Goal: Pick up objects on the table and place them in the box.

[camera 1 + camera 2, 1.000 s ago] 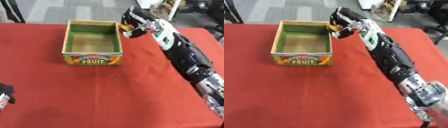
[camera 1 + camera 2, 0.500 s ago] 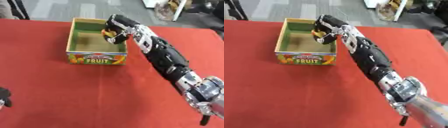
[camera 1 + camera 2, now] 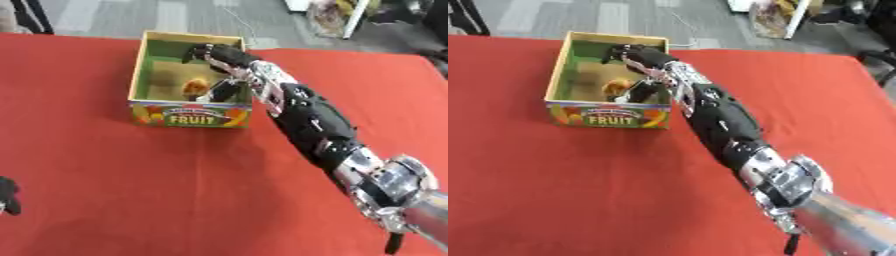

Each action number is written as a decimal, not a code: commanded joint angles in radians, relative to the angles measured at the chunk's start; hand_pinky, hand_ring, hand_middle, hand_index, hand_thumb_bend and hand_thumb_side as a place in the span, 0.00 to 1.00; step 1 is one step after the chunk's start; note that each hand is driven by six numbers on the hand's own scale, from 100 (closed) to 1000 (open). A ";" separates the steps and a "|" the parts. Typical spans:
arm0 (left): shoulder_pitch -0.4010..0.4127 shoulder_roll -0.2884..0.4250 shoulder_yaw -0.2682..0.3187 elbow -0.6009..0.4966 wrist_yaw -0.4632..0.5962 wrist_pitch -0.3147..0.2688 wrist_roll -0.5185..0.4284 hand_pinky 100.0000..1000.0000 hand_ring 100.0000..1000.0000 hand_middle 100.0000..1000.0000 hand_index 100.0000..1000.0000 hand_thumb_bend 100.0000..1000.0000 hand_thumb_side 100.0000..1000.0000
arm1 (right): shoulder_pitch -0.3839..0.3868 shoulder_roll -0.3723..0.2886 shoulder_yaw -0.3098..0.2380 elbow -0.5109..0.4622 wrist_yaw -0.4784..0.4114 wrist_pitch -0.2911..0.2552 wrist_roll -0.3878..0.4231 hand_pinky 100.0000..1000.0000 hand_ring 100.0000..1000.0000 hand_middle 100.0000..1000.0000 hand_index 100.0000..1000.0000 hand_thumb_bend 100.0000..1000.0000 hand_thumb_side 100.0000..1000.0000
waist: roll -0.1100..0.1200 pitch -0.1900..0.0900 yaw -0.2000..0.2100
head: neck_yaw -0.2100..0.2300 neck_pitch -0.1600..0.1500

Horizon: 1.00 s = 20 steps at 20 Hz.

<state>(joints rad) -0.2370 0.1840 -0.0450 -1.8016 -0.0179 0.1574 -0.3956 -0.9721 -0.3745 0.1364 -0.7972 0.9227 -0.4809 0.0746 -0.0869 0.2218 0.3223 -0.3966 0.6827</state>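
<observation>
Right hand (image 3: 219, 62) reaches over the box (image 3: 137, 70) from the near-right, arm stretched diagonally across the red worktop (image 3: 105, 180). Left eye view: the fingers spread apart and arch above the box interior, not closed on anything. Beneath and just left of the palm sits a small yellow-orange object (image 3: 194, 87), inside the box, on its floor toward the front-right part. Whether any finger touches it cannot be told. The object looks rounded and lumpy; no clear long axis or pointing direction can be made out. Box is a rectangular open-top carton, green inside, with a printed front panel reading FRUIT facing the robot; its long axis runs left to right. Left hand (image 3: 7, 196) shows only as a dark shape at the lower-left edge of this view, held above the worktop; finger state cannot be told.

Right eye view: same layout, box nearer the upper-left. Fingers of the right hand fan out over the green interior, thumb side lower and near the box's right wall. The yellow-orange object lies within the box beside the hand, close behind the front wall. Wrist crosses the box's right wall. Grey floor lies beyond the worktop's far edge.
</observation>
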 commanded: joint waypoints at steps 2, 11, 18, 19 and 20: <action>-0.010 0.006 0.003 -0.019 0.000 -0.001 0.002 0.44 0.41 0.45 0.46 0.14 0.28 | -0.022 -0.035 -0.003 -0.066 -0.021 0.009 -0.037 0.83 0.88 0.85 0.87 0.43 0.44 | 0.006 -0.013 -0.010 | 0.009 -0.014; -0.001 0.012 0.022 -0.021 -0.004 0.003 0.020 0.44 0.41 0.45 0.46 0.15 0.28 | 0.062 -0.111 -0.002 -0.344 -0.434 0.149 -0.088 0.62 0.69 0.66 0.76 0.11 0.22 | 0.002 -0.011 -0.074 | 0.052 -0.014; 0.008 0.015 0.037 -0.025 -0.007 0.008 0.035 0.44 0.41 0.45 0.46 0.15 0.29 | 0.247 -0.133 -0.040 -0.608 -0.823 0.324 -0.161 0.56 0.63 0.60 0.74 0.03 0.25 | 0.001 -0.002 -0.128 | 0.089 -0.010; 0.010 0.016 0.038 -0.026 -0.008 0.009 0.036 0.44 0.41 0.45 0.46 0.15 0.29 | 0.266 -0.134 -0.046 -0.639 -0.858 0.340 -0.168 0.55 0.62 0.59 0.74 0.02 0.25 | 0.002 -0.001 -0.135 | 0.092 -0.008; 0.012 0.016 0.039 -0.026 -0.008 0.010 0.038 0.44 0.41 0.45 0.46 0.15 0.29 | 0.290 -0.135 -0.056 -0.671 -0.882 0.354 -0.179 0.55 0.62 0.59 0.73 0.02 0.25 | 0.002 0.000 -0.144 | 0.095 -0.006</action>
<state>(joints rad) -0.2198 0.1848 -0.0146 -1.8044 -0.0236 0.1672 -0.3636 -0.6705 -0.4736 0.1001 -1.4110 0.0900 -0.1481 -0.0934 -0.0889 0.2355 0.1769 -0.3077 0.6753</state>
